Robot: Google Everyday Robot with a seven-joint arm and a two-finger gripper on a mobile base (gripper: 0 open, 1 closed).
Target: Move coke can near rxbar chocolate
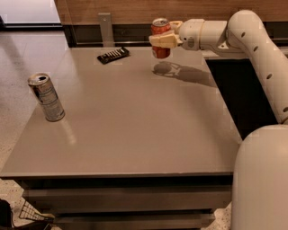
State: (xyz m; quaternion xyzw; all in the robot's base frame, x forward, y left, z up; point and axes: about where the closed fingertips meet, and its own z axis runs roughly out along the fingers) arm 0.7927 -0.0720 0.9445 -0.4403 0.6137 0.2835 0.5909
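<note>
Setting: a grey tabletop fills most of the view, with a wood-panelled wall behind it and pale glossy floor to the left.
Gripper: the gripper hangs above the far part of the table, right of centre, its pale fingers closed across the middle of the coke can.
Coke can: the coke can is upright in that grip, lifted clear of the surface, silver top showing above the fingers and red base below them.
Shadow: a dark shadow lies on the tabletop just under the can.
Rxbar chocolate: the rxbar chocolate lies flat near the far edge, left of the raised can and apart from it.
Silver can: a taller silver-and-blue can stands upright near the left edge, well apart from both.
Arm: the white arm reaches in from the right, bending down along that side.
Robot body: a rounded white body fills the lower right corner.
</note>
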